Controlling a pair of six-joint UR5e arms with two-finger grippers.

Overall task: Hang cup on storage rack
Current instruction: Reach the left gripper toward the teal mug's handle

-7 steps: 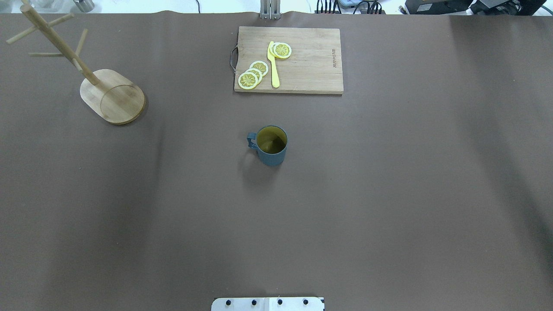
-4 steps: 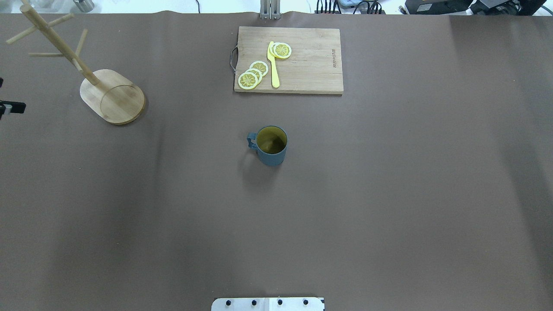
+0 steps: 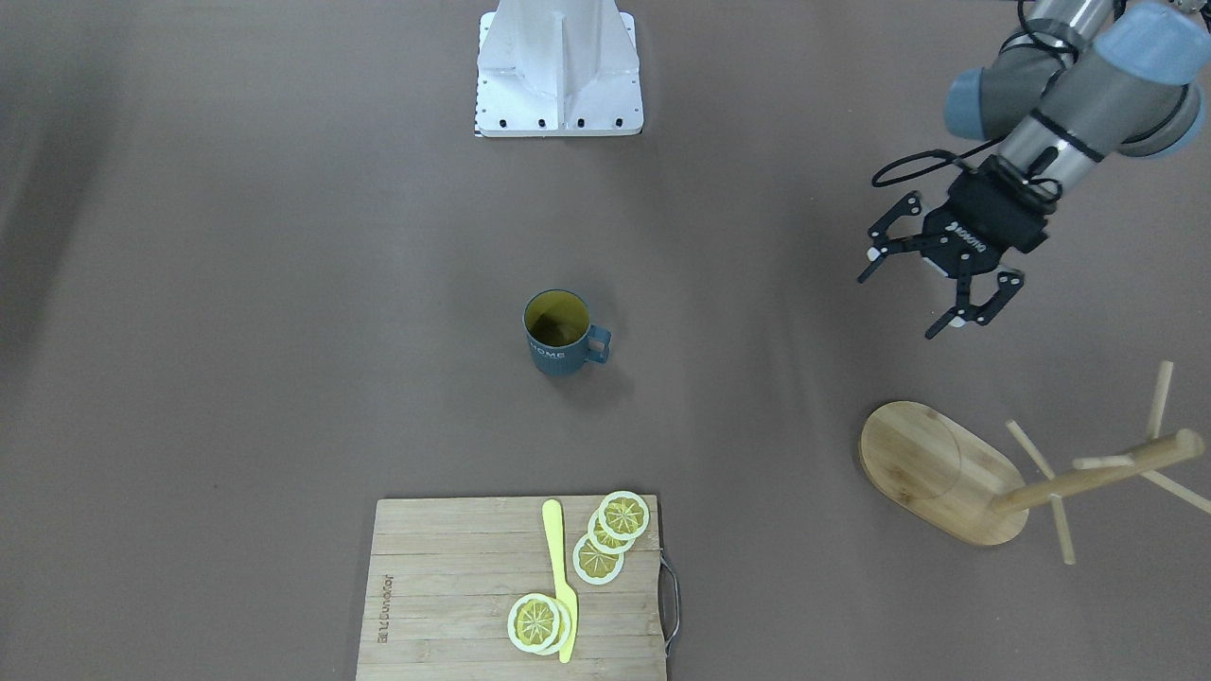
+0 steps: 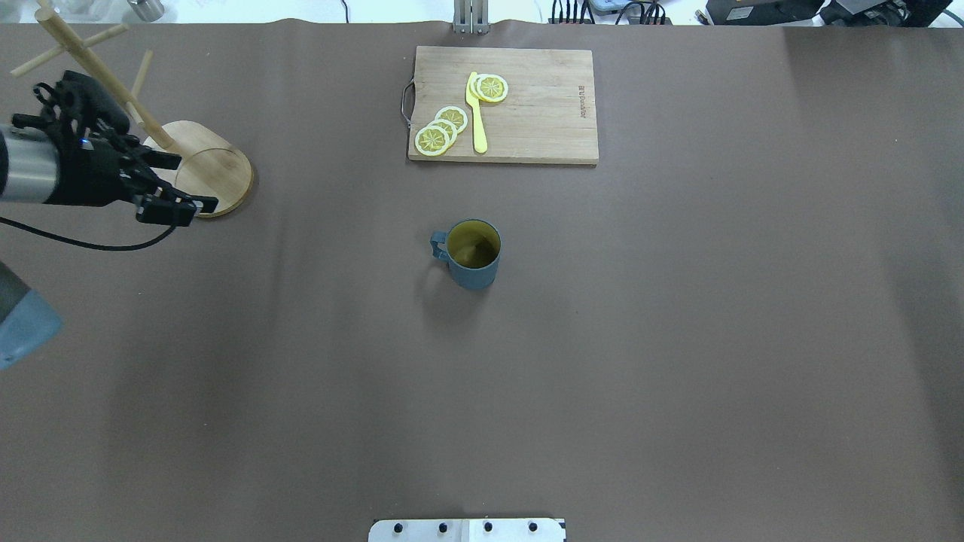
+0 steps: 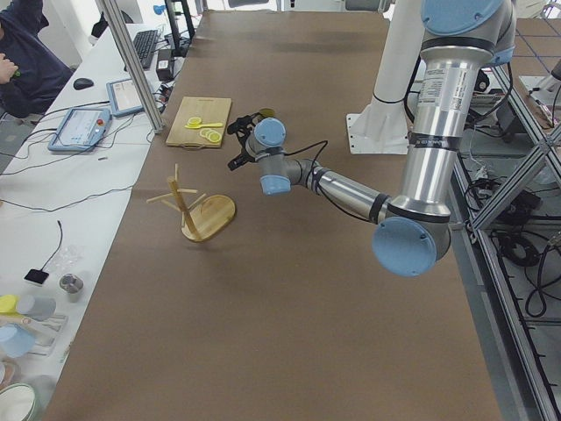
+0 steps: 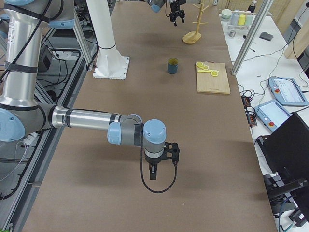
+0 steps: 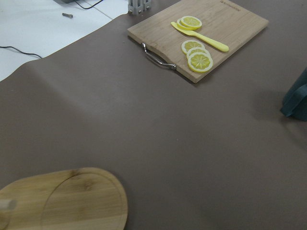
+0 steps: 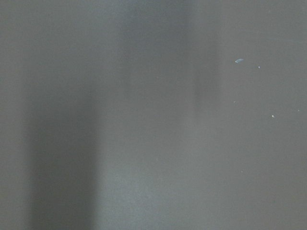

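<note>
cup (image 4: 473,254) upright mid table (image 4: 678,339), handle poking toward robot's left. left gripper (image 3: 899,305) spread wide, empty, hovers beside storage rack (image 3: 937,468), well apart from cup. right gripper (image 6: 152,171) way farther off, open or closed, can't tell. looks like left arm's job imo.
</note>
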